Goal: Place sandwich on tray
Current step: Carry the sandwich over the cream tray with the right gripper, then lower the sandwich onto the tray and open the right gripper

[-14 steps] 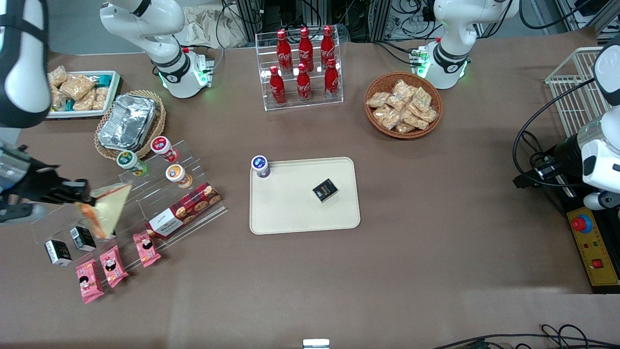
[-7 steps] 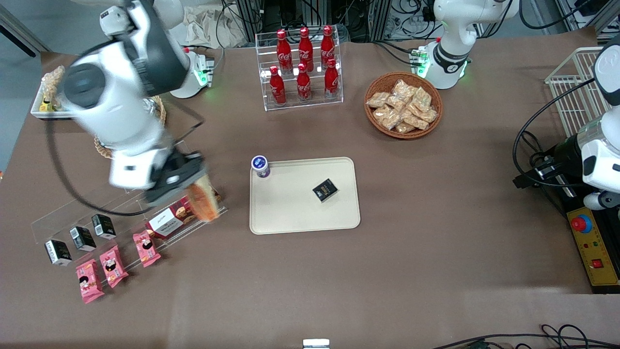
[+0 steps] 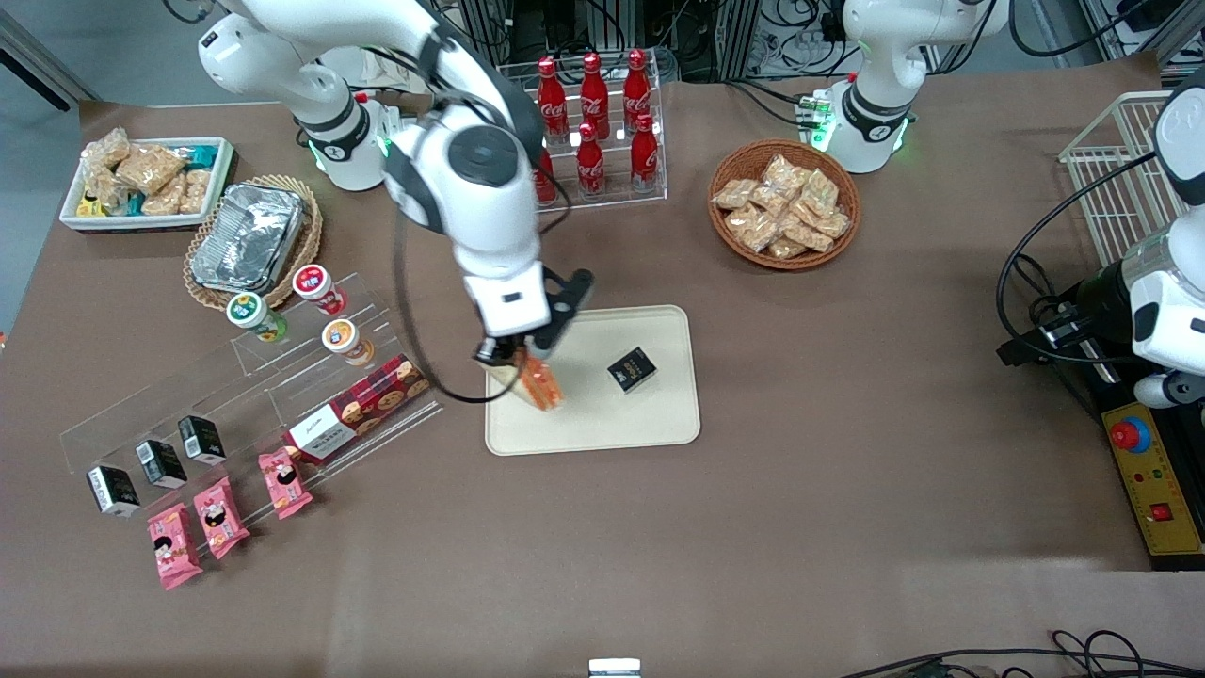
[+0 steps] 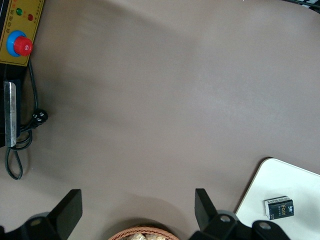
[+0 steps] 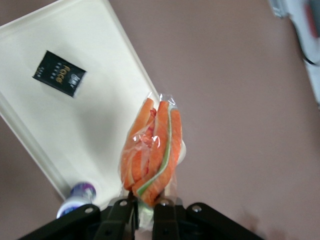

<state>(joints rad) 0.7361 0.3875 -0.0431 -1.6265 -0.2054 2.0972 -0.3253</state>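
The sandwich [image 3: 537, 381], a plastic-wrapped wedge with orange-red and green filling, hangs from my right gripper [image 3: 521, 359] above the tray's edge toward the working arm's end. The gripper is shut on the sandwich's wrapped end. In the right wrist view the sandwich [image 5: 152, 152] points away from the gripper [image 5: 146, 206], over the rim of the cream-beige tray [image 5: 75, 125]. The tray [image 3: 602, 424] lies in the middle of the table and also shows in the left wrist view [image 4: 300, 185].
A small black box [image 3: 632, 368] lies on the tray. A small purple-capped cup [image 5: 75, 197] stands at the tray's corner. A clear stepped rack [image 3: 282, 395] with cups, a cookie box and black boxes, pink packets [image 3: 221, 513], cola bottles [image 3: 591, 122] and a cracker basket [image 3: 784, 202] surround it.
My right arm has swung from the stepped rack toward the table's middle, carrying the sandwich until it is over the tray's edge. The arm now hides the purple-capped cup in the front view.
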